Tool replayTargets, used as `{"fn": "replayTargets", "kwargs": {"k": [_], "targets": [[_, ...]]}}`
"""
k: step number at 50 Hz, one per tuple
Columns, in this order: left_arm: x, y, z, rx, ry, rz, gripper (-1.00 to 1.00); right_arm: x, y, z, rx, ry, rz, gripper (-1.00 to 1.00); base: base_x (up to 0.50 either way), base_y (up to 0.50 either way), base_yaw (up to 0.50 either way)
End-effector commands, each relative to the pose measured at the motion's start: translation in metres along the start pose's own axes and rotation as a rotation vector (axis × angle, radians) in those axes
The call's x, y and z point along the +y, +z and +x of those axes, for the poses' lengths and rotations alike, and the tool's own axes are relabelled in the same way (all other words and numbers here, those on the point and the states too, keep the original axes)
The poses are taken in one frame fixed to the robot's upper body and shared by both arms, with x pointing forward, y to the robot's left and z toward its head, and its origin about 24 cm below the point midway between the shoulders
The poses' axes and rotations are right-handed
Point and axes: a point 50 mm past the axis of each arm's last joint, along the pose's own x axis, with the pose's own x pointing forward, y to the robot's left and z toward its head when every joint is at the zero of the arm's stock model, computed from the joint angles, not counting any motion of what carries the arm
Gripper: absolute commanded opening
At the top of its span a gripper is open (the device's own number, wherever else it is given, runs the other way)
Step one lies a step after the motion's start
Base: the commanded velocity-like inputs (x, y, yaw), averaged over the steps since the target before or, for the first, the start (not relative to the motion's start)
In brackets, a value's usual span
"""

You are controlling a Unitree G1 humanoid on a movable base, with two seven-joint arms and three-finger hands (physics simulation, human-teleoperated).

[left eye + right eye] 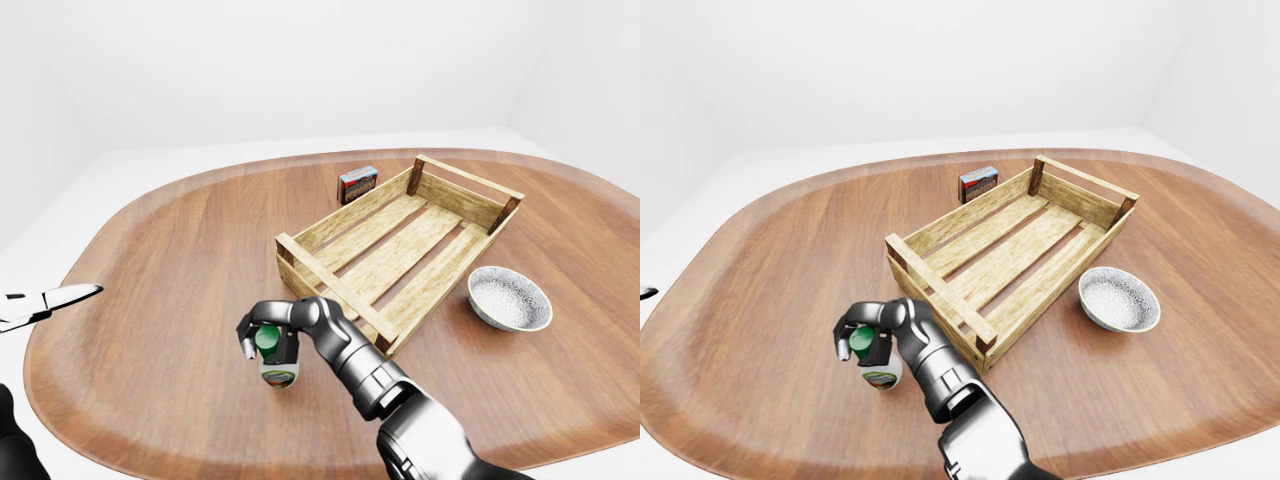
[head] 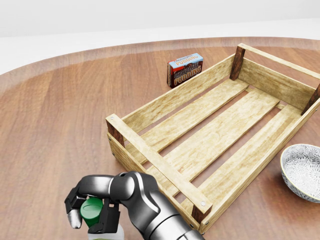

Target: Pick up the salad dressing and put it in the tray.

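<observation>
Because the cap is the narrowest part, I have my right hand (image 1: 262, 335) curled over the bottle (image 1: 277, 372) from above, fingers closed round its green cap (image 2: 92, 209). It is being lifted off the bench (image 1: 160, 260), at about eight o'clock from the tray (image 1: 330, 283), just beside its near corner. My left hand (image 1: 48, 301) is idle, its state unclear.

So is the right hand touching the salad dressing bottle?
Touching: in the left-eye view the right hand wraps its fingers around the salad dressing bottle at its green cap.
</observation>
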Motion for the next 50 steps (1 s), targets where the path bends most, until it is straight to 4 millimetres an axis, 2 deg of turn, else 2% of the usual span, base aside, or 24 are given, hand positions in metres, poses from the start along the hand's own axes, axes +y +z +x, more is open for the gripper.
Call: {"fn": "replayTargets", "kwargs": {"k": [1,11,17,25,37,41,45,50], "targets": [[-0.002,-0.002,0.000,0.006,-0.005,-0.002,1.00,-0.014,0.024,-0.009,-0.092,-0.069,-0.022,-1.00,0.00,0.00,0.00],[-0.002,-0.003,0.000,0.010,-0.006,-0.002,1.00,-0.011,0.027,-0.008,-0.120,-0.062,0.006,-1.00,0.00,0.00,0.00],[-0.004,-0.004,-0.001,0.017,-0.012,-0.003,1.00,-0.020,0.047,-0.016,-0.190,-0.108,-0.031,-1.00,0.00,0.00,0.00],[-0.004,-0.005,-0.001,0.020,-0.013,-0.004,1.00,-0.031,0.059,-0.019,-0.210,-0.115,-0.054,-1.00,0.00,0.00,0.00],[-0.003,-0.006,0.000,0.022,-0.009,-0.007,1.00,-0.053,0.096,-0.040,-0.324,-0.197,-0.126,-1.00,0.00,0.00,0.00],[-0.003,-0.008,0.000,0.030,-0.009,-0.009,1.00,-0.060,0.114,-0.052,-0.384,-0.236,-0.166,-1.00,0.00,0.00,0.00],[-0.001,-0.009,0.000,0.036,-0.004,-0.012,1.00,-0.071,0.131,-0.061,-0.423,-0.250,-0.187,-1.00,0.00,0.00,0.00],[-0.002,-0.010,0.000,0.039,-0.003,-0.016,1.00,-0.090,0.144,-0.076,-0.435,-0.285,-0.214,-1.00,0.00,0.00,0.00]]}}
